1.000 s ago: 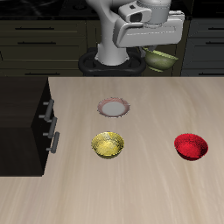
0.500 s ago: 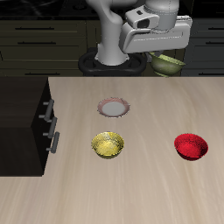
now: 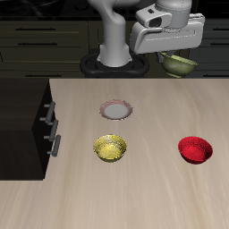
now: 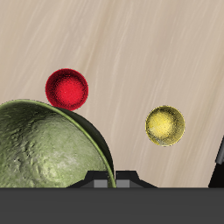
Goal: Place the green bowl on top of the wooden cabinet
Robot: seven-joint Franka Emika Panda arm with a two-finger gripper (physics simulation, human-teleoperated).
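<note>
while gripper (image 3: pixel 175 54) holds one green bowl (image 3: pixel 182 63) | one wooden cabinet (image 3: pixel 20 114)

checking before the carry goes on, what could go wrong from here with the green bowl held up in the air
1. The green bowl hangs under the gripper, seemingly pinched by its rim; it could slip and land near the red bowl.
2. The wooden cabinet stands at the table's opposite side, so the carry is long and passes over the small plate and yellow bowl.
3. A low approach could clip the cabinet's top edge.
</note>
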